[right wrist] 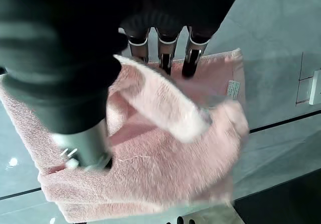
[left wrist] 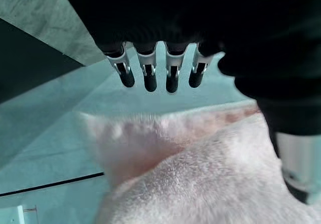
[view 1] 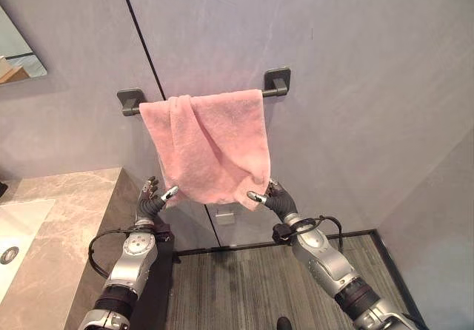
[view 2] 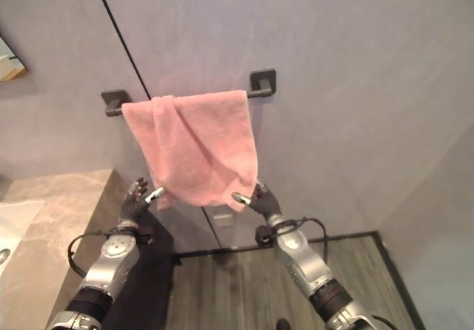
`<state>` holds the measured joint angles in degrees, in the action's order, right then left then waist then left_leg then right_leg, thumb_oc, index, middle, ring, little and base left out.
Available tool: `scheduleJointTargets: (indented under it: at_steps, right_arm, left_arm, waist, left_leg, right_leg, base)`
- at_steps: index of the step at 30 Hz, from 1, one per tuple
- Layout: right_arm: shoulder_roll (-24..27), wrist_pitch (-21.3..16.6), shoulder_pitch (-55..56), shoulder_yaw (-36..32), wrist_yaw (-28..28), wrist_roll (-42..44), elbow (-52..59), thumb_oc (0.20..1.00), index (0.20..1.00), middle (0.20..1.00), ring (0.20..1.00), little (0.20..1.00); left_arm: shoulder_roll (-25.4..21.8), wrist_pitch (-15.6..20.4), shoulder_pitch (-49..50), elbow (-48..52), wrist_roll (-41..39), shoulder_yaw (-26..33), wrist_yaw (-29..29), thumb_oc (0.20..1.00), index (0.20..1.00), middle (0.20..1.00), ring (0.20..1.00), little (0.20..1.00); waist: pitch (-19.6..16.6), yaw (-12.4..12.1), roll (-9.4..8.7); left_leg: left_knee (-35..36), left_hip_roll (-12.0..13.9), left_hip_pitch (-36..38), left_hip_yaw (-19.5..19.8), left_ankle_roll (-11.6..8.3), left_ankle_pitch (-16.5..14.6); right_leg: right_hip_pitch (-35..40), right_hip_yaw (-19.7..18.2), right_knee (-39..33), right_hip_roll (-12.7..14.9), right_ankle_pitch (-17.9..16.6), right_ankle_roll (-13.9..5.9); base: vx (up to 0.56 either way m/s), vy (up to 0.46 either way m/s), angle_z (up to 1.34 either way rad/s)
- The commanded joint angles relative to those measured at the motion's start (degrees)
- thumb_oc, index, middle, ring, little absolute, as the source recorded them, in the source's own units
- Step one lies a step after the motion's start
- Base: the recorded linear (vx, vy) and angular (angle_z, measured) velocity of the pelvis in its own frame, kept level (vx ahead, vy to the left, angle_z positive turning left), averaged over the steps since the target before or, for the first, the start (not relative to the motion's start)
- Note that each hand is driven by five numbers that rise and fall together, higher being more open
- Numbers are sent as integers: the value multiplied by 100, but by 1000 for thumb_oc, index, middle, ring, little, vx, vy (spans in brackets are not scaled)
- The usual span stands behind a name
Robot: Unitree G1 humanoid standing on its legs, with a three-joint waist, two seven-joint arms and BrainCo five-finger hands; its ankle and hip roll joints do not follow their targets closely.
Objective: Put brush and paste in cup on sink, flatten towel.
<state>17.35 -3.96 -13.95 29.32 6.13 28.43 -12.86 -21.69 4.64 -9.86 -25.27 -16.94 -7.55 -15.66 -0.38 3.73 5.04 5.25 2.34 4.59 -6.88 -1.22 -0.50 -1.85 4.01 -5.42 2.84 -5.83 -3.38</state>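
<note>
A pink towel point(view 1: 211, 145) hangs bunched and creased over a dark wall-mounted towel bar point(view 1: 275, 86), its folds gathered toward the middle so that the left end of the bar point(view 1: 129, 100) stays bare. Both arms reach up to the towel's lower edge. The left robot hand point(view 1: 154, 200) is at the lower left corner of the cloth; its fingers point(left wrist: 146, 73) are straight and spread above the fabric in the left wrist view, with the thumb alongside the cloth, and whether it pinches the towel I cannot tell. The right robot hand point(view 1: 272, 196) is at the lower right corner, where a fold of the towel passes between its thumb and its straight fingers point(right wrist: 164, 58), the hand parted wide around that fold. A small white care label point(right wrist: 232, 89) is sewn near one corner of the towel; its print is too small to read. To the lower left lies a stone-patterned tabletop point(view 1: 67, 219) with a white sink point(view 1: 18, 230) sunk near its left edge.
</note>
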Motion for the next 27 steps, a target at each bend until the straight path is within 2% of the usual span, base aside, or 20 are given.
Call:
scheduleJointTargets:
  at_steps: [1, 2, 4, 5, 6, 10, 11, 17, 18, 20, 23, 27]
  right_arm:
    - [53, -148, -396, -254, -79, -649, 174, 1000, 1000, 1000, 1000, 1000]
    - [209, -135, -409, -304, -117, -938, 237, 1000, 1000, 1000, 1000, 1000]
    - [881, -134, -452, -598, -194, -2049, 484, 1000, 1000, 1000, 1000, 1000]
    - [886, -127, -441, -599, -198, -2059, 497, 1000, 1000, 1000, 1000, 1000]
    - [1165, -184, -420, -758, -145, -2448, 653, 1000, 1000, 1000, 1000, 1000]
    - [1369, -167, -361, -861, -173, -2759, 707, 1000, 1000, 1000, 1000, 1000]
    - [1587, -140, -178, -1083, -246, -3011, 884, 1000, 1000, 1000, 1000, 1000]
    - [1442, -189, 57, -1328, -230, -2476, 841, 1000, 1000, 1000, 1000, 1000]
    - [1293, -273, 37, -1419, -182, -1985, 765, 1000, 1000, 1000, 1000, 1000]
    - [1207, -334, -2, -1430, -181, -1769, 705, 1000, 1000, 1000, 1000, 1000]
    - [934, -388, -241, -1334, -245, -914, 439, 1000, 1000, 1000, 1000, 1000]
    - [848, -378, -940, -1084, -293, -142, 25, 1000, 1000, 1000, 1000, 1000]
  left_arm:
    - [-528, 95, -221, 124, 732, 130, -136, 1000, 1000, 1000, 1000, 1000]
    - [-589, 74, -160, 184, 882, 178, -112, 1000, 1000, 1000, 1000, 1000]
    - [-805, 93, 140, 473, 1307, 418, -2, 1000, 1000, 1000, 1000, 1000]
    - [-797, 86, 152, 487, 1312, 424, 1, 1000, 1000, 1000, 1000, 1000]
    - [-881, 135, 269, 545, 1389, 523, 59, 1000, 1000, 1000, 1000, 1000]
    - [-868, 170, 391, 589, 1284, 631, 124, 1000, 1000, 1000, 1000, 1000]
    - [-795, 180, 619, 790, 1259, 774, 177, 1000, 1000, 1000, 1000, 1000]
    - [-560, 335, 813, 880, 824, 869, 214, 1000, 1000, 1000, 1000, 1000]
    - [-528, 401, 783, 960, 641, 889, 205, 1000, 1000, 1000, 1000, 1000]
    - [-523, 431, 757, 968, 528, 903, 183, 1000, 1000, 1000, 1000, 1000]
    - [-597, 546, 558, 1030, 177, 892, 208, 1000, 1000, 1000, 1000, 1000]
    - [-876, 659, 72, 956, -401, 795, 335, 1000, 1000, 1000, 1000, 1000]
  waist:
    - [-100, -43, -340]
    - [-98, -47, -349]
    - [-99, -62, -380]
    - [-99, -63, -373]
    - [-89, -57, -387]
    - [-75, -53, -400]
    - [-50, -39, -419]
    - [-41, -51, -463]
    - [-38, -61, -477]
    - [-36, -72, -494]
    - [-25, -117, -526]
    - [78, -177, -552]
  left_leg:
    - [-25, -45, -20, 40, -170, -44]
    - [-25, -44, -17, 40, -168, -50]
    - [-25, -39, -4, 38, -163, -75]
    - [-25, -38, 1, 37, -163, -78]
    - [-25, -39, 8, 26, -159, -91]
    - [-25, -45, 12, 19, -153, -107]
    - [-25, -47, 7, 22, -141, -123]
    - [-26, -49, -12, 28, -124, -130]
    - [-25, -55, -23, 36, -118, -130]
    - [-25, -55, -30, 30, -115, -128]
    - [-25, -62, -57, 30, -113, -125]
    - [-25, -69, -178, 24, -115, -90]
  right_leg:
    - [458, 15, 55, 360, 498, -393]
    - [453, 14, 57, 360, 499, -395]
    - [453, 17, 59, 358, 512, -409]
    - [457, 16, 61, 356, 514, -409]
    - [452, 6, 62, 357, 515, -421]
    - [449, -7, 62, 362, 515, -425]
    - [429, -25, 66, 363, 514, -439]
    - [418, -35, 60, 369, 510, -449]
    - [409, -38, 58, 371, 506, -448]
    - [405, -40, 54, 373, 503, -451]
    - [368, -37, 50, 375, 485, -456]
    - [241, -65, 42, 383, 427, -467]
  base:
    - [0, 0, 0]
    - [0, 0, 0]
    - [0, 0, 0]
    - [0, 0, 0]
    - [0, 0, 0]
    - [0, 0, 0]
    - [0, 0, 0]
    - [0, 0, 0]
    - [0, 0, 0]
    - [0, 0, 0]
    - [0, 0, 0]
    - [-45, 11, -1]
